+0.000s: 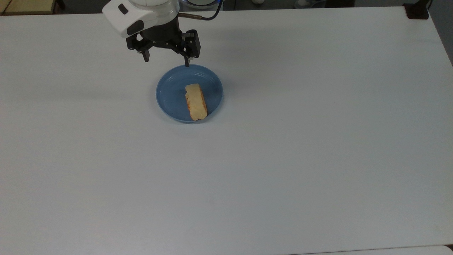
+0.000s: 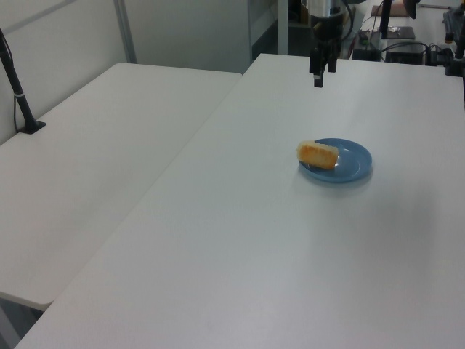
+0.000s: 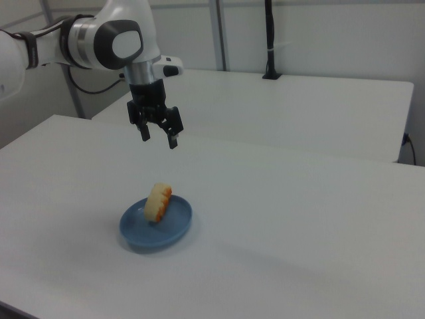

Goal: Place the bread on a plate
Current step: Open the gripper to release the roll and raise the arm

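Bread (image 1: pixel 196 101): lying on blue plate (image 1: pixel 170 95) | Gripper (image 1: pixel 166 61): raised above the plate's far edge, fingers spread, empty

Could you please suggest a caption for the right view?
Open gripper raised above the bread resting on the blue plate.

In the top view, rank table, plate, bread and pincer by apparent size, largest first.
1. Table
2. Plate
3. Pincer, open; it hangs above the table, nearer the camera, so its rank against the plate is unsure
4. Bread
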